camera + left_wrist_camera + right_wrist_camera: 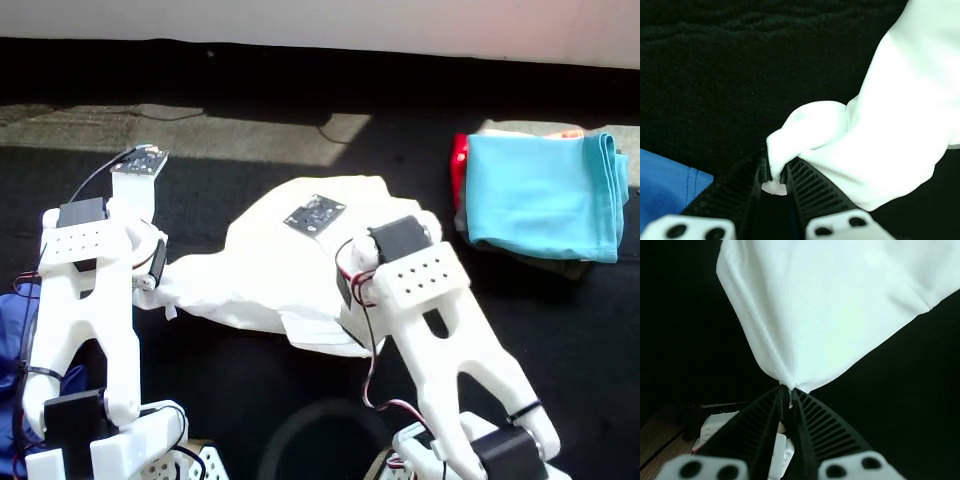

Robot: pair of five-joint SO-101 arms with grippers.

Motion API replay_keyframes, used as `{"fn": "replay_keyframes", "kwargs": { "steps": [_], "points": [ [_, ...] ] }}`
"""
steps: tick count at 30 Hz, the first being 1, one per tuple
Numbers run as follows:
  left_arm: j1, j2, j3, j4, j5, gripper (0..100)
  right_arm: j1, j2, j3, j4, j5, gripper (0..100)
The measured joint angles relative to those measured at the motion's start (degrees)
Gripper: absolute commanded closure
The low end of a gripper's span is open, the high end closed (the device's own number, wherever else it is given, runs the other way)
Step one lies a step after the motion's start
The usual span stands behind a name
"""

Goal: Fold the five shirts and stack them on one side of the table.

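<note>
A stack [540, 195] of folded shirts, turquoise on top, sits at the desk's [230, 390] right side, while the white shirt [290, 260] lies crumpled mid-desk, the left gripper [776, 172] and right gripper [789, 390] each clamped on its edge, and a blue shirt [665, 185] apparently awaits folding.

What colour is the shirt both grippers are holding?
The shirt is plain white, with no pattern. It shows best in the high view.

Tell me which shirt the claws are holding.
The white shirt, unfolded, with the left claw and right claw each pinching an edge. The turquoise shirt lies folded off to one side; the blue shirt lies ungripped.
</note>
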Motion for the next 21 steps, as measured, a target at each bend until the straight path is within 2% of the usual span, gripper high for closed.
{"fn": "replay_keyframes", "kwargs": {
  "steps": [5,12,19,21],
  "points": [
    [0.0,0.0,0.0,0.0,0.0,99,-2.1,-3.6,8.4,0.4,0.0,99.3],
    [0.0,0.0,0.0,0.0,0.0,99,-15.2,-12.1,21.5,-3.6,-0.8,99.3],
    [0.0,0.0,0.0,0.0,0.0,99,-16.9,-16.1,30.5,-11.6,-0.8,98.3],
    [0.0,0.0,0.0,0.0,0.0,99,-16.9,-16.1,33.4,-14.9,-0.8,93.7]
  ]
}}
